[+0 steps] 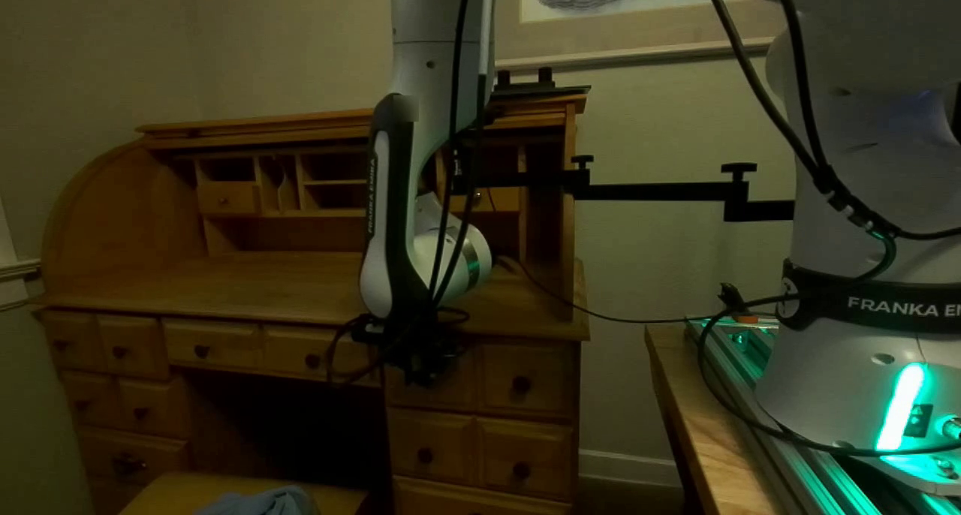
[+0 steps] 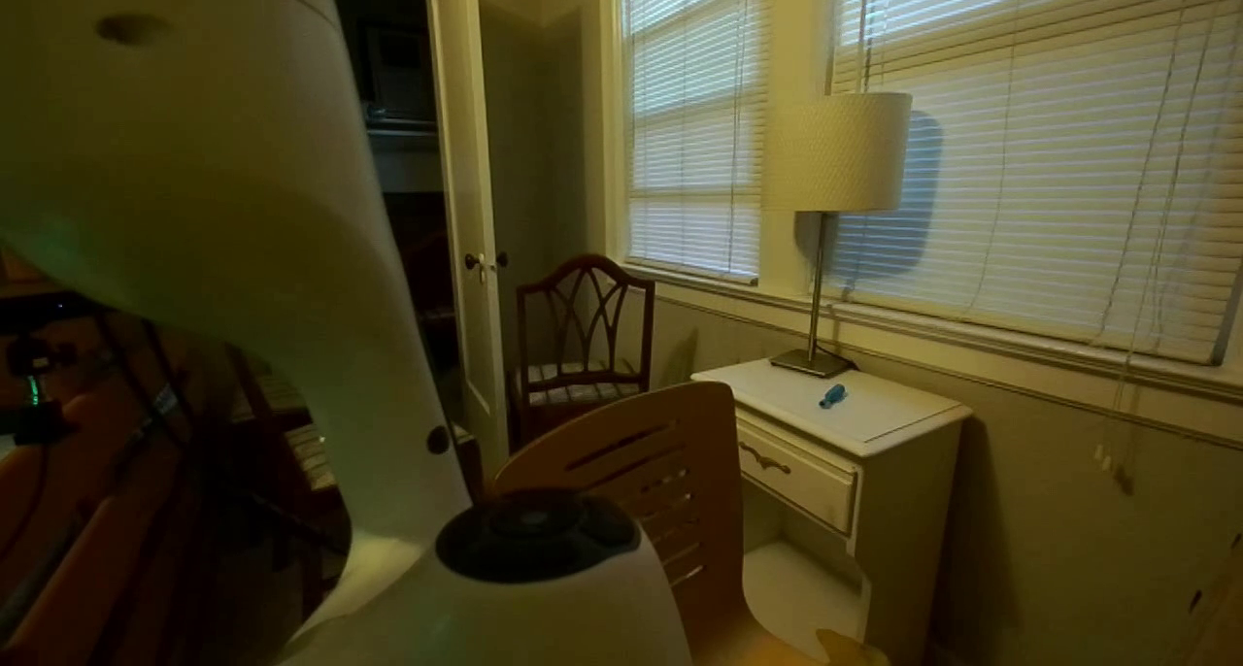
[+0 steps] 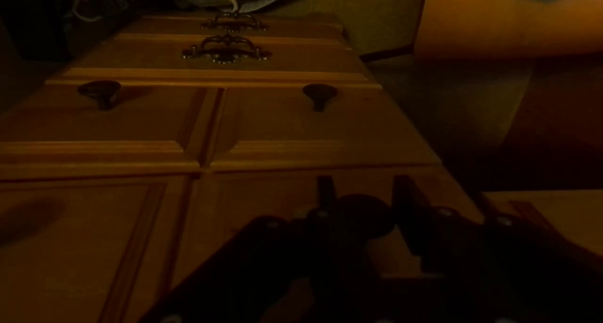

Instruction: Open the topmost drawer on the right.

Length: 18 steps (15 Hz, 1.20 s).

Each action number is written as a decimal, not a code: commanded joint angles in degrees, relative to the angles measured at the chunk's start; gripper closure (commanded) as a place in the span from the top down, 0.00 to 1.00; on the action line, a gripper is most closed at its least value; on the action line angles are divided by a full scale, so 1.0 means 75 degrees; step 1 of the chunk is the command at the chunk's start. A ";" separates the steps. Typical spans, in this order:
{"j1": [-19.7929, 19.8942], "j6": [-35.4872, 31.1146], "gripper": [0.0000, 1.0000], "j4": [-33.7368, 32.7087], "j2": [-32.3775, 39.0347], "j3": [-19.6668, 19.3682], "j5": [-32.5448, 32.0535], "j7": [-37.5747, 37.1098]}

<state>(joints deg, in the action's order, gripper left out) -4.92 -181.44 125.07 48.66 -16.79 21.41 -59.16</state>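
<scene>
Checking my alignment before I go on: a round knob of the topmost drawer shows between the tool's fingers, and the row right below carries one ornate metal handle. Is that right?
Not quite: the wrist view shows two dark knobs on the row right below; an ornate handle is one row further down. A round knob of the topmost drawer does show between the tool's fingers.

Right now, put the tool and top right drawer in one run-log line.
drawer: top right, looks shut | tool: jaws either side of knob, grip unclear | status: not yet opened | next: probably pull
</scene>
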 commanded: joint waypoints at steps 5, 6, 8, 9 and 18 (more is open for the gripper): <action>-0.0405 -0.0053 0.10 0.0181 0.0003 -0.0059 0.0290 -0.0099; -0.0451 -0.0051 0.10 0.0205 -0.0010 -0.0064 0.0295 -0.0106; -0.0555 -0.0043 0.10 0.0243 -0.0030 -0.0081 0.0301 -0.0120; -0.0612 -0.0042 0.10 0.0259 -0.0037 -0.0095 0.0308 -0.0132; -0.0980 -0.0027 0.10 0.0391 -0.0150 0.0029 0.0367 -0.0318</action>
<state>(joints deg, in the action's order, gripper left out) -10.41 -181.51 126.49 48.67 -17.64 22.17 -60.62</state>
